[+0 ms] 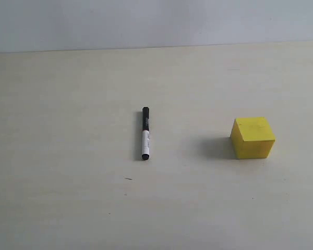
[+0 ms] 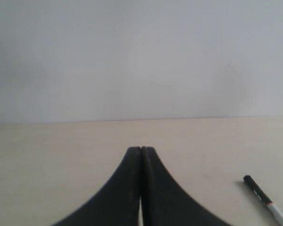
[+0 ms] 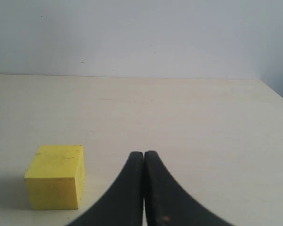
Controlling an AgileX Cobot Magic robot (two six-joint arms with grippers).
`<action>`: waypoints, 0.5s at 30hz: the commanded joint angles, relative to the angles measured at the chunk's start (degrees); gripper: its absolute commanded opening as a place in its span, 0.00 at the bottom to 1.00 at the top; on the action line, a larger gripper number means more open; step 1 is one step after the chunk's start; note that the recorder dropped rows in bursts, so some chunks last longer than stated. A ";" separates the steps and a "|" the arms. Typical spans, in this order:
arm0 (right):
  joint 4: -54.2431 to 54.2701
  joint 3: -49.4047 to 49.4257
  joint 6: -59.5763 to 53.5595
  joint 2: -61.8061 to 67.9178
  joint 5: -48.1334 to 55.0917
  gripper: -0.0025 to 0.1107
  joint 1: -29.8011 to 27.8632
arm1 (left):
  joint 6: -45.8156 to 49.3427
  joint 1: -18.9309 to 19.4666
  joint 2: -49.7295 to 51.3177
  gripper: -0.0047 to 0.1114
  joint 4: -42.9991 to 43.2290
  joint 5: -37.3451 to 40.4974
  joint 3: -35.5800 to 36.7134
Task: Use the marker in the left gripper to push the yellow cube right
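Note:
The marker [image 1: 145,133] lies flat on the pale table, black cap pointing away, white barrel nearer. No gripper holds it. The yellow cube [image 1: 253,137] rests to its right, well apart from it. Neither arm appears in the exterior view. In the left wrist view my left gripper [image 2: 141,149] is shut with nothing between its fingers, and the marker [image 2: 265,199] shows off to one side, clear of the fingers. My right gripper [image 3: 144,153] is also shut and empty, with the yellow cube [image 3: 55,182] a short way beside its fingers, not touching.
The cream table [image 1: 68,198] runs back to a plain grey-white wall [image 1: 156,23]. The table's side edge [image 3: 276,96] shows in the right wrist view. A small dark speck [image 1: 128,178] marks the surface in front of the marker.

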 commanded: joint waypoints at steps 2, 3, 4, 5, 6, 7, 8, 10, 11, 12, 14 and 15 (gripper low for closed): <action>-0.06 0.30 -0.29 -0.36 -0.58 0.02 -0.32 | 1.83 0.13 -0.40 0.04 0.53 -2.76 5.75; -0.06 0.30 -0.29 -0.36 -0.58 0.02 -0.32 | 1.83 0.13 -0.40 0.04 0.85 -2.76 6.58; -0.06 0.30 -0.29 -0.36 -0.58 0.02 -0.32 | 1.83 0.13 -0.55 0.04 1.01 -2.76 7.19; -0.06 0.30 -0.29 -0.36 -0.58 0.02 -0.32 | 1.83 0.13 -0.82 0.04 1.34 -2.76 7.30; -0.06 0.30 -0.29 -0.36 -0.58 0.02 -0.32 | 1.83 0.13 -1.17 0.04 1.46 -2.76 7.30; -0.06 0.30 -0.29 -0.36 -0.58 0.02 -0.32 | 1.83 0.13 -1.69 0.04 1.46 -2.86 7.30; -0.06 0.30 -0.29 -0.36 -0.58 0.02 -0.32 | 1.83 0.13 -2.29 0.04 1.59 -1.79 7.30; -0.06 0.30 -0.29 -0.36 -0.58 0.02 -0.32 | 1.83 0.13 -3.13 0.04 1.59 -1.57 7.30; -0.06 0.30 -0.29 -0.36 -0.58 0.02 -0.32 | 1.83 0.13 -3.40 0.04 1.59 -1.57 7.30; -0.06 0.30 -0.29 -0.36 -0.58 0.02 -0.32 | 1.83 0.69 -3.40 0.04 1.59 -1.57 7.30; -0.06 0.30 -0.29 -0.36 -0.58 0.02 -0.32 | 1.83 1.68 -3.40 0.04 1.59 -0.99 7.30; -0.06 0.30 -0.29 -0.36 -0.58 0.02 -0.32 | 1.83 2.27 -3.40 0.04 1.59 -0.36 7.30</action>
